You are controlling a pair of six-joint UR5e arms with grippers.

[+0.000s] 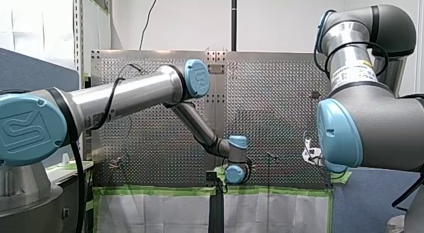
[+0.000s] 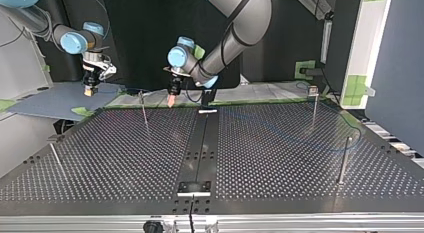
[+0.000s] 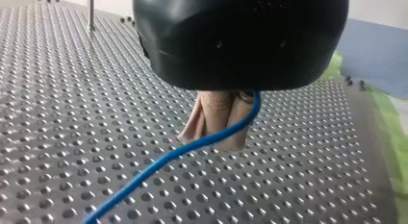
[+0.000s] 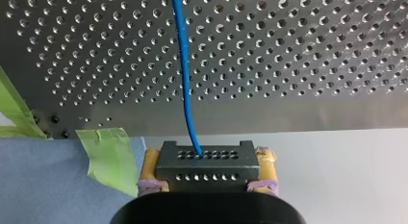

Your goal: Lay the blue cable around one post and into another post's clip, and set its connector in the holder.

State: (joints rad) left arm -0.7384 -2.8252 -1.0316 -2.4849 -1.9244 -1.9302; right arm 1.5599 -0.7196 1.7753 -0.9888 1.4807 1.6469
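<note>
Evidently, routing is barely begun: cable and connector are both gripped, and nothing is seated.
The blue cable [image 3: 159, 161] is pinched between the clenched beige pads [image 3: 211, 113] of the left hand [image 3: 214, 133], low over the surface [image 3: 72, 89] near its arm-side edge. The connector [image 4: 204, 159] is clamped in the right hand [image 4: 208, 173] beyond that edge, so it is in no holder yet. Next, the cable would need leading round a post [image 2: 144, 110] with slack kept.

Thin blue cable [image 4: 185, 80] leaves the black connector [image 4: 207, 166], apparently curving by an upright post [image 2: 343, 160].
</note>
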